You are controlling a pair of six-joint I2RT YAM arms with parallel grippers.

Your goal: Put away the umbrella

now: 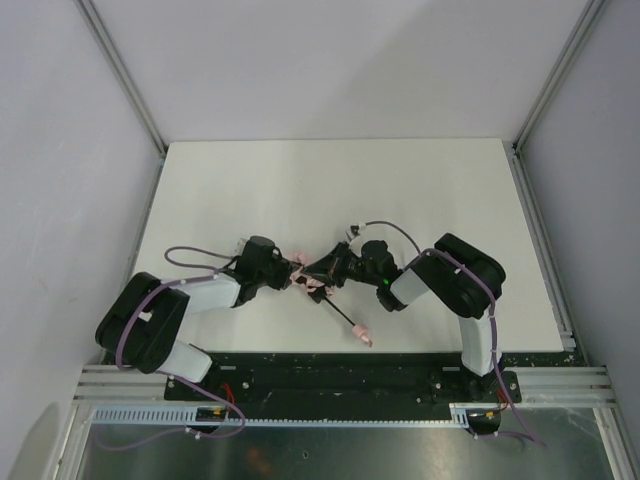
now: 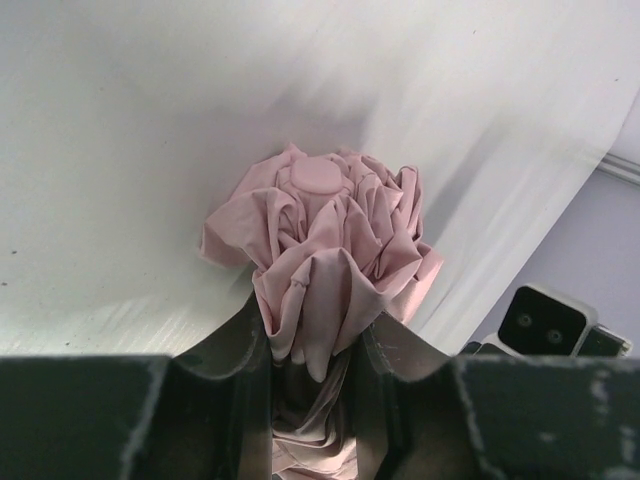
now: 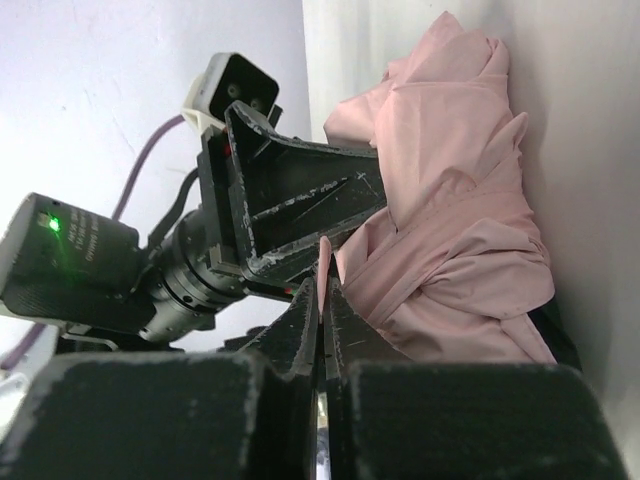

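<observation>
The pale pink umbrella (image 1: pixel 311 278) lies folded at the table's middle between both grippers, its slim black shaft (image 1: pixel 340 313) running to the small pink handle (image 1: pixel 362 336) near the front edge. My left gripper (image 1: pixel 292 273) is shut on the bunched canopy; in the left wrist view the crumpled fabric (image 2: pixel 325 240) bulges out past the fingers (image 2: pixel 232 350). My right gripper (image 1: pixel 333 268) is shut on a thin pink strap (image 3: pixel 324 258) of the umbrella, right beside the canopy (image 3: pixel 455 220). The left gripper's finger (image 3: pixel 300 200) shows close in the right wrist view.
The white table (image 1: pixel 300 190) stretches back behind the arms. Grey walls and metal frame rails (image 1: pixel 545 90) enclose it on the left, right and back. The black base rail (image 1: pixel 340 375) runs along the near edge.
</observation>
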